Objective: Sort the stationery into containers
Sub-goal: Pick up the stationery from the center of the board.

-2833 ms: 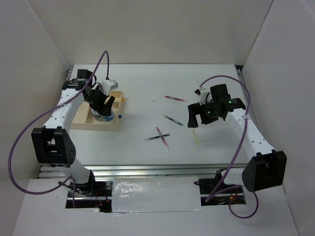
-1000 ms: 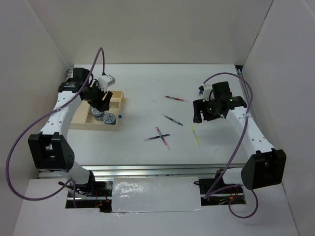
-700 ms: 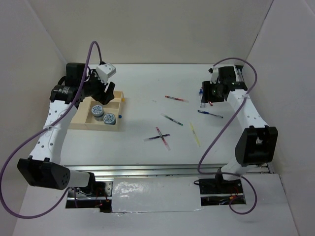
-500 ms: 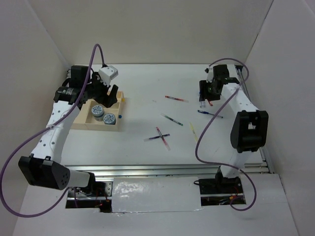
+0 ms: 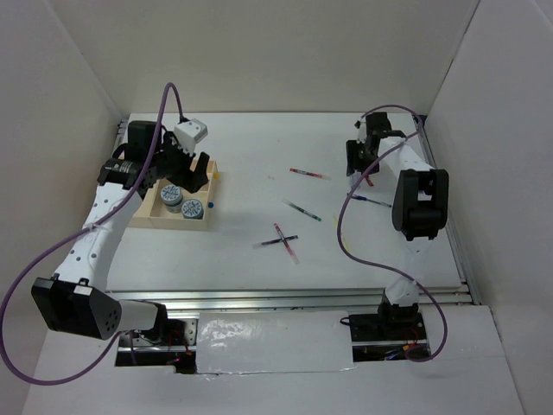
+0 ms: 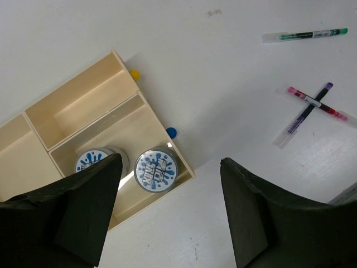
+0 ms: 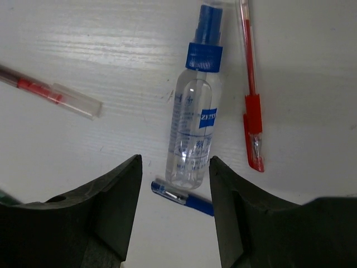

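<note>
Right end effector (image 7: 174, 167) hangs half open, empty, over the bottle (image 7: 195, 117). A red pen (image 7: 249, 95) lies beside the bottle, parallel to it. A blue pen (image 7: 192, 201) lies crosswise at the bottle's base. Left end effector (image 5: 187, 169), open and empty, hangs over the tray (image 6: 83, 106) and tubs (image 6: 157, 169), far from the bottle. The right arm is nearer these pens.

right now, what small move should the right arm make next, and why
Probably lower the right gripper straight down: it is open and straddles the clear plastic spray bottle with the blue cap, lying flat on the white table. The thin red pen lies close beside it, so descend slowly.
</note>
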You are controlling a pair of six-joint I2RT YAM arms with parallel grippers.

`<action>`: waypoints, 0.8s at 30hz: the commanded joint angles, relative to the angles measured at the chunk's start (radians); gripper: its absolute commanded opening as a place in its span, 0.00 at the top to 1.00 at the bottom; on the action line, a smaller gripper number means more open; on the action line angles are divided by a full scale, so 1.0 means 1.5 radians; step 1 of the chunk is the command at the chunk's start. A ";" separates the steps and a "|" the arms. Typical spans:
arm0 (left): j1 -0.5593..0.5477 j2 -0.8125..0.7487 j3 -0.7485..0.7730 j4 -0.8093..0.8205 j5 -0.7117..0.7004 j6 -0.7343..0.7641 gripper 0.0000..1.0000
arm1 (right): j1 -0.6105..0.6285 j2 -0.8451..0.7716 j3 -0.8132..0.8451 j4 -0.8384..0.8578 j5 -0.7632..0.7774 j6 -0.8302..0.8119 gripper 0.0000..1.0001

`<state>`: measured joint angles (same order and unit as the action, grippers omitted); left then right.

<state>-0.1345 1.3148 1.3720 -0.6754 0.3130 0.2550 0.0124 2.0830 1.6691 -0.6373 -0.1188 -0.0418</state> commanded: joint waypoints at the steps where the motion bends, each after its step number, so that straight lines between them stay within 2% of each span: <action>1: -0.002 -0.017 -0.009 0.030 -0.007 -0.014 0.17 | -0.003 0.024 0.048 0.022 0.009 0.007 0.42; 13: -0.003 -0.007 -0.006 0.028 -0.021 -0.009 0.16 | -0.002 0.076 0.055 0.009 0.020 0.001 0.47; 16: -0.003 -0.007 -0.008 0.031 -0.027 -0.013 0.16 | -0.002 0.066 0.044 0.017 0.015 0.000 0.56; 20: 0.005 -0.010 -0.010 0.044 -0.029 -0.040 0.17 | 0.007 0.020 0.034 0.018 -0.018 0.003 0.79; 24: 0.043 -0.027 0.014 0.084 -0.005 -0.148 0.19 | 0.024 -0.076 0.018 0.032 -0.098 0.004 0.99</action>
<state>-0.1120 1.3148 1.3632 -0.6304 0.2741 0.1627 0.0219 2.1418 1.6867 -0.6384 -0.1619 -0.0418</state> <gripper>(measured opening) 0.814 0.429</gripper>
